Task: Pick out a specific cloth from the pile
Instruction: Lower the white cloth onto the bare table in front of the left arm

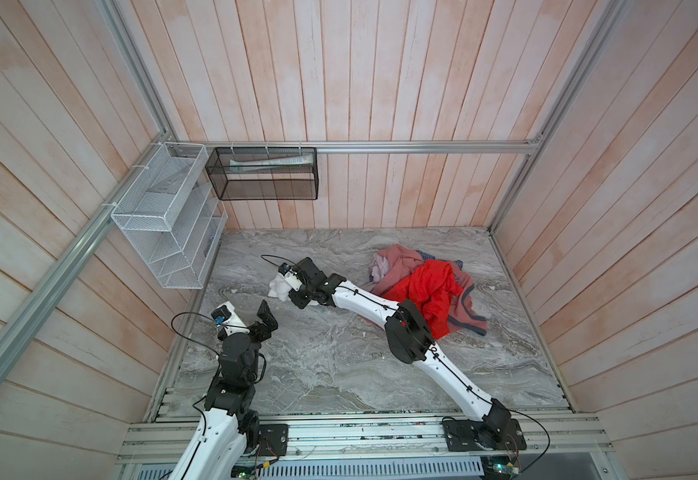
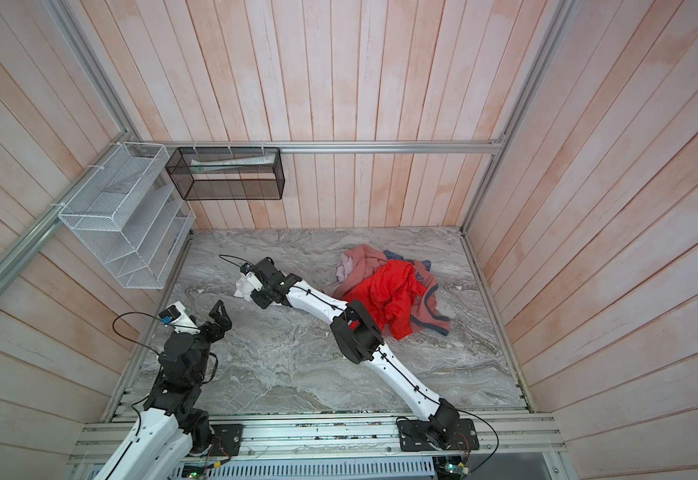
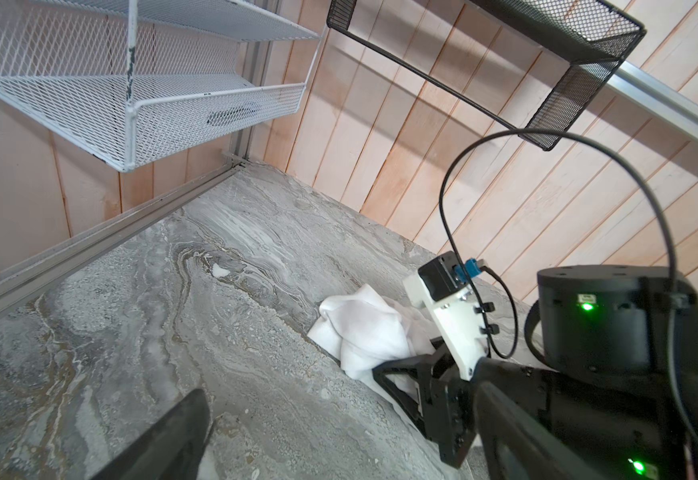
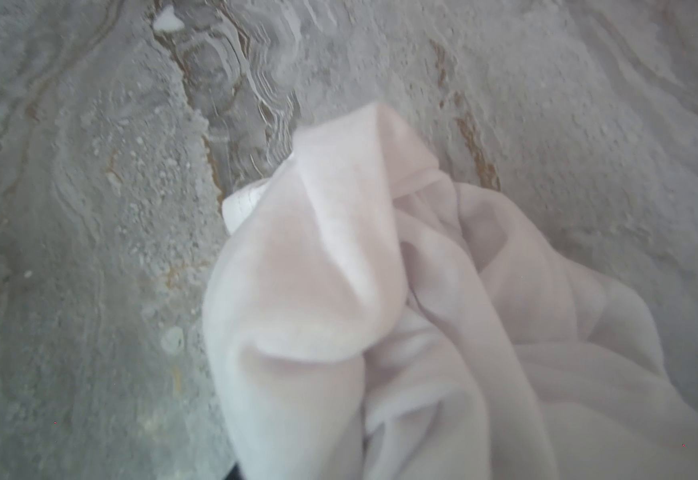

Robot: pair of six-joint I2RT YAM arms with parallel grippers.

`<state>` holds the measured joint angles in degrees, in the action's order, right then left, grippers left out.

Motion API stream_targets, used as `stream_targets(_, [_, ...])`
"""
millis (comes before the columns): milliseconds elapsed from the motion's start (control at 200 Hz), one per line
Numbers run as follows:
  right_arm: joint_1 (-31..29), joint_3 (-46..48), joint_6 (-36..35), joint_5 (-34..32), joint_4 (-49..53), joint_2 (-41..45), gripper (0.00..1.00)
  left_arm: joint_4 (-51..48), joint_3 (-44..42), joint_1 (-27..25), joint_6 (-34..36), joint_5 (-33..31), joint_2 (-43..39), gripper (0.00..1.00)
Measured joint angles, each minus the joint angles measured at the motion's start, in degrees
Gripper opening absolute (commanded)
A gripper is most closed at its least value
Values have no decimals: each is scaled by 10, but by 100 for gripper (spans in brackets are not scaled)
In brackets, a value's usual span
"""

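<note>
Lab robot cell: plank walls (image 1: 380,83), aluminium framing (image 1: 380,147).

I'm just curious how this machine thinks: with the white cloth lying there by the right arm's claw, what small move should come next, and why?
Probably open the right gripper fully and lift it straight up. The white cloth already lies bunched on the bare table, well apart from the pile, so it looks picked out. Whether the jaws are pinching it is hidden.
</note>
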<state>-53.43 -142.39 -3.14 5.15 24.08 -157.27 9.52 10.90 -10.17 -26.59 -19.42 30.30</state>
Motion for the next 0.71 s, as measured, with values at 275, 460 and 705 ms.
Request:
stream_targets(275, [11,-12,-2,119,-68,-13,33,-10,0,0,0,-6,-12,100])
stream_targets(460, [18,-12,11,166,-114,-13,52,-10,0,0,2,-6,-6,100])
stream_targets(705, [20,-12,-9,139,-120,-13,91,-10,0,0,7,-6,1,100])
